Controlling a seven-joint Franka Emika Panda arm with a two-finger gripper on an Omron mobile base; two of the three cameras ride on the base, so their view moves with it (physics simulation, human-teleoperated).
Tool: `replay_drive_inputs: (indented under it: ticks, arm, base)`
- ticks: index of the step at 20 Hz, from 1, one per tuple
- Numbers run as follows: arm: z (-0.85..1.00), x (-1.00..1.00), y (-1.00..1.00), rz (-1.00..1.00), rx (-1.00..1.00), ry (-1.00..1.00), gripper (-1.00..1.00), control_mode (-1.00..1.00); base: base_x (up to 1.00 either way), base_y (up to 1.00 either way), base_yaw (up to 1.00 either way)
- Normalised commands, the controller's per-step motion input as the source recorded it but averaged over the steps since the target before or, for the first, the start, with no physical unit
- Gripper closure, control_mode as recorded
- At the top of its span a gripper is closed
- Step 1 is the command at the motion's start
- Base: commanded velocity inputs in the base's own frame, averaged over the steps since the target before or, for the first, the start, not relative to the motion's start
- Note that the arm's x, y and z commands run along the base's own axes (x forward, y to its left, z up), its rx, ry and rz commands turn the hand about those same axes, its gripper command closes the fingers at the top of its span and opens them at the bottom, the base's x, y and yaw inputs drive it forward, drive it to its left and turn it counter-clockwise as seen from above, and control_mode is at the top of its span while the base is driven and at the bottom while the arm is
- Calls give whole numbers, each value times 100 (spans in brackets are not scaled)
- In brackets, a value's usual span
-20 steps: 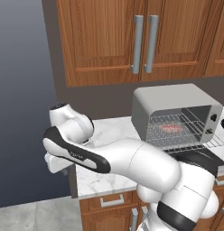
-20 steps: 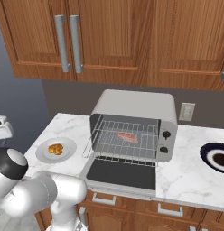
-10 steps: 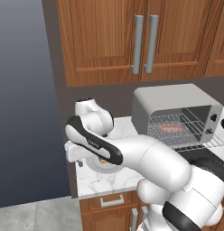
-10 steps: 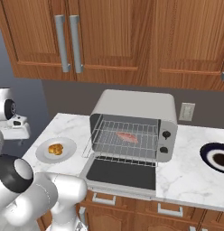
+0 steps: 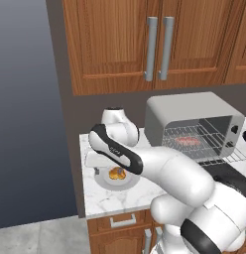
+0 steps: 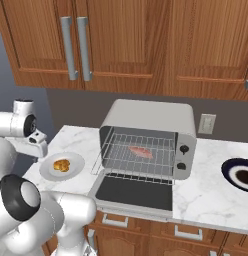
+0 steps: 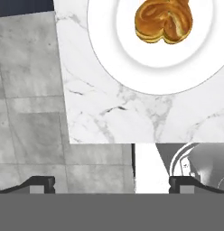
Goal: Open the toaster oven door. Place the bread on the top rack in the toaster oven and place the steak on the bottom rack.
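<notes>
The toaster oven (image 6: pixel 146 137) (image 5: pixel 194 121) stands on the counter with its door (image 6: pixel 133 192) folded down flat in front. The pinkish steak (image 6: pixel 140 151) (image 5: pixel 187 141) lies on a wire rack (image 6: pixel 141 157) inside; I cannot tell which of the two. The golden-brown bread (image 7: pixel 163 20) (image 6: pixel 61 165) (image 5: pixel 116 173) sits on a white plate (image 7: pixel 114 49) (image 6: pixel 73 170) left of the oven. My gripper (image 7: pixel 111 184) (image 6: pixel 37 156) hangs open above the counter's left front corner, just short of the plate, nothing between its fingertips (image 7: pixel 39 182).
The marble counter ends at a left edge (image 7: pixel 62 90) with grey floor (image 7: pixel 28 90) below. A dark dish (image 6: pixel 241 175) sits at the counter's far right. Wooden cabinets (image 6: pixel 121 40) hang above the oven, and an outlet (image 6: pixel 206 123) is on the wall.
The arm has swung from beyond the counter's left end inward toward the plate; the hand now hangs over the counter corner beside the bread. Oven, steak and plate have not moved.
</notes>
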Motion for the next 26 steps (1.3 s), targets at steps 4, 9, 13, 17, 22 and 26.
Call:
replay_drive_inputs:
  ticks: [4,9,13,17,22,26]
  arm:
    - [-19,38,-31,-20,0,0,-100,-100]
    - [-19,28,-41,-1,-3,1,-100,-100]
    - [-14,2,-50,15,-1,0,-100,-100]
    - [-16,0,-47,27,-3,0,-100,-100]
    - [-21,6,-37,23,-5,0,-100,-100]
    - [-26,3,-19,27,-2,0,-100,-100]
  base:
    - [0,0,0]
    - [0,0,0]
    - [0,0,0]
    - [0,0,0]
    - [0,0,0]
    - [0,0,0]
